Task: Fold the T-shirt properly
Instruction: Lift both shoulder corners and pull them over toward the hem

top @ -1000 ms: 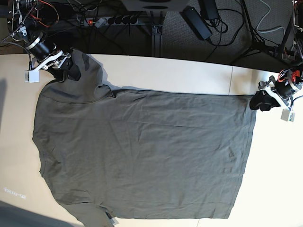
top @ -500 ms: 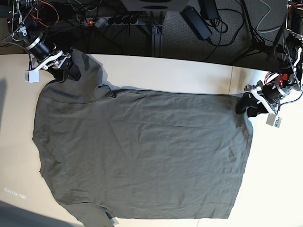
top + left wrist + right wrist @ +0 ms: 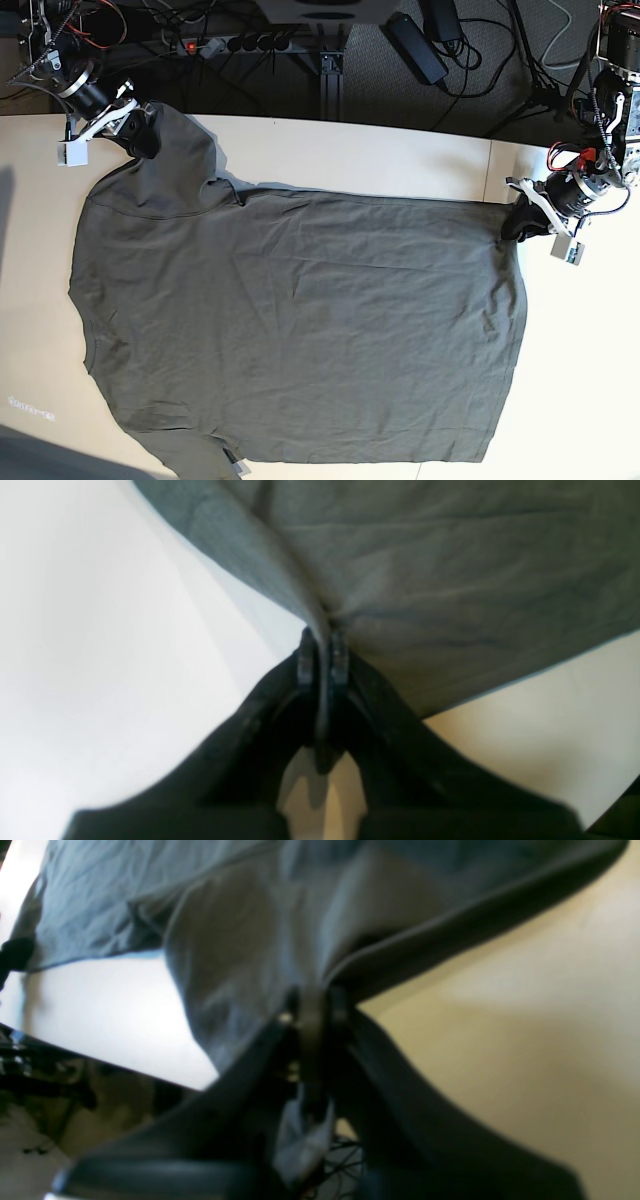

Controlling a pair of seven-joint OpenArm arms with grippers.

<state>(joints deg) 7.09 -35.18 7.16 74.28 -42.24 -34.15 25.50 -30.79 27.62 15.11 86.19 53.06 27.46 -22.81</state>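
Note:
The dark olive-grey T-shirt (image 3: pixel 300 320) lies spread flat over most of the table. My left gripper (image 3: pixel 512 224) is shut on its hem corner at the far right; in the left wrist view the cloth (image 3: pixel 450 570) is pinched between the closed fingers (image 3: pixel 322 652). My right gripper (image 3: pixel 140 122) is shut on the sleeve at the far left corner; in the right wrist view the sleeve cloth (image 3: pixel 240 950) runs up from the closed fingers (image 3: pixel 312 1007) and still lies on the table.
The pale table (image 3: pixel 380 150) ends at its far edge, with a power strip (image 3: pixel 240 44), cables and a black adapter (image 3: pixel 415 45) on the floor behind. A table seam (image 3: pixel 488 165) runs near the right end. The shirt's lower sleeve (image 3: pixel 215 462) reaches the near edge.
My left gripper moved left onto the shirt's right hem corner and closed on it, pulling the edge inward a little. My right gripper closed on the sleeve.

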